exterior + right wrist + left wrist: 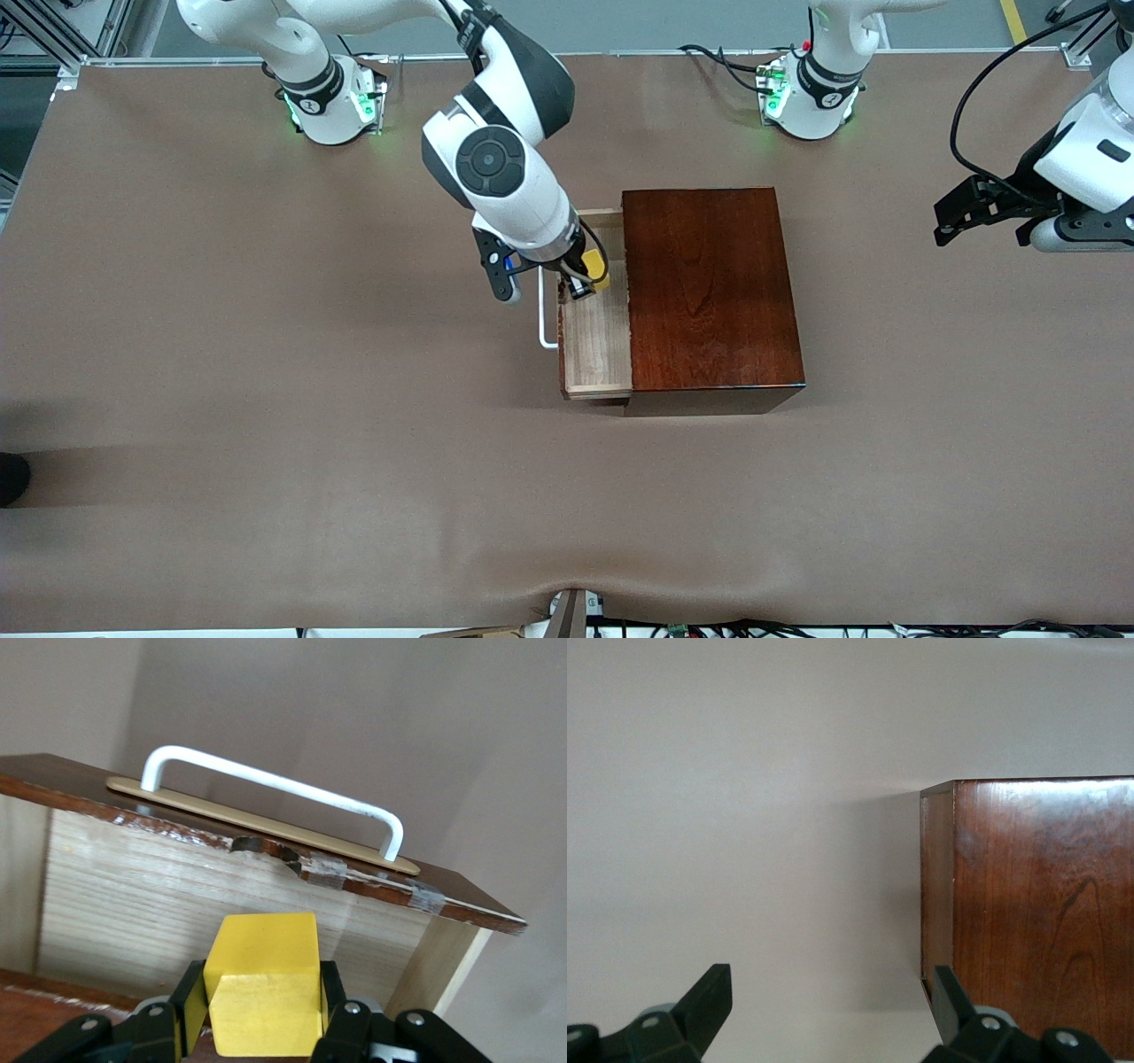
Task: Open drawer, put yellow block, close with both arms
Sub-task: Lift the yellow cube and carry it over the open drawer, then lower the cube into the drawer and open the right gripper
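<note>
The dark reddish-brown wooden box (709, 297) stands mid-table with its pale-wood drawer (598, 341) pulled out toward the right arm's end; the white bar handle (543, 310) shows on its dark front. My right gripper (589, 276) is shut on the yellow block (594, 268) and holds it over the open drawer tray. In the right wrist view the block (264, 983) sits between the fingers, with the drawer's inner wall (177, 904) and handle (275, 788) past it. My left gripper (983, 213) is open and empty, up in the air at the left arm's end; its wrist view shows the box (1036, 904).
The brown table cover (266, 399) spreads wide around the box. The arms' green-lit bases (332, 102) (802, 93) stand along the table's edge farthest from the front camera. A small mount (567, 611) sits at the nearest edge.
</note>
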You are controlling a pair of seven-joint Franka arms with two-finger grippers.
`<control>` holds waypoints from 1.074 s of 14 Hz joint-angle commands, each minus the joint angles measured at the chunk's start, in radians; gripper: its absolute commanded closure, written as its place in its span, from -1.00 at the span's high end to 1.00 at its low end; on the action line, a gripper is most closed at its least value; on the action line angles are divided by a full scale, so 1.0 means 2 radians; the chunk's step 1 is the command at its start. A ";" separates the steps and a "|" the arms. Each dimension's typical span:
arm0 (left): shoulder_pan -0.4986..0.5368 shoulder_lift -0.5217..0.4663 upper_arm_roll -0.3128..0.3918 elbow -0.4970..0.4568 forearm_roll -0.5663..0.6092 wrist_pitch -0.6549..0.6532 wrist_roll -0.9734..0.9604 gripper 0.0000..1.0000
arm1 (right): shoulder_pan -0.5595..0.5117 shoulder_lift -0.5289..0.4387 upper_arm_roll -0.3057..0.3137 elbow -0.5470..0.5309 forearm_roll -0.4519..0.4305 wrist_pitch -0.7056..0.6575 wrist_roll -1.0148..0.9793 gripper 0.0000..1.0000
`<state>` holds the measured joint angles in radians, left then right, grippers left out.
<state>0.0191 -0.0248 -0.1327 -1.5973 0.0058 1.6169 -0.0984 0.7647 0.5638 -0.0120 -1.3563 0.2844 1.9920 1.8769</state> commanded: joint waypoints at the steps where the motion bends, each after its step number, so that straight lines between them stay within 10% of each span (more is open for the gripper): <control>1: 0.007 -0.005 -0.003 0.004 -0.006 -0.006 0.003 1.00 | 0.010 0.017 -0.006 0.017 -0.016 0.008 0.016 -1.00; 15: 0.013 -0.004 -0.003 0.004 -0.007 -0.007 0.008 1.00 | 0.021 0.059 -0.006 0.007 -0.026 0.052 0.039 -1.00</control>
<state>0.0319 -0.0252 -0.1312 -1.5962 0.0058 1.6162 -0.0973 0.7893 0.6687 -0.0145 -1.3544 0.2577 2.0909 1.9278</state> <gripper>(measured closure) 0.000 0.449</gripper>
